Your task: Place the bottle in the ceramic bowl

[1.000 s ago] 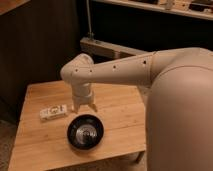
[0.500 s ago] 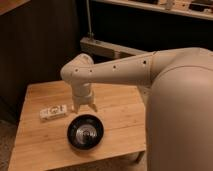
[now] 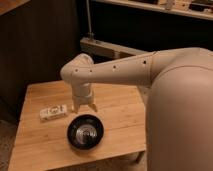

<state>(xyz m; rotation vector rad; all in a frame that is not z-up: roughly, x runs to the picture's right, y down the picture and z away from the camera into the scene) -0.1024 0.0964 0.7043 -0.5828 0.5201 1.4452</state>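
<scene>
Gripper [image 3: 85, 108] spread over table [image 3: 120, 117] just behind ceramic bowl [image 3: 85, 132], bottle [image 3: 53, 112] lying beside; bowl nr front edge.

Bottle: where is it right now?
The bottle lies on its side on the table, left of centre in the camera view, just up-left of the bowl; the open, empty gripper hangs just to its right.

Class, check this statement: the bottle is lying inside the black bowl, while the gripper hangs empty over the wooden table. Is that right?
Not quite. The camera view shows the bottle lying on the wooden table, to the upper left of the black bowl, not inside it. The rest holds: the gripper hangs empty over the table, fingers open, between bottle and bowl.
</scene>
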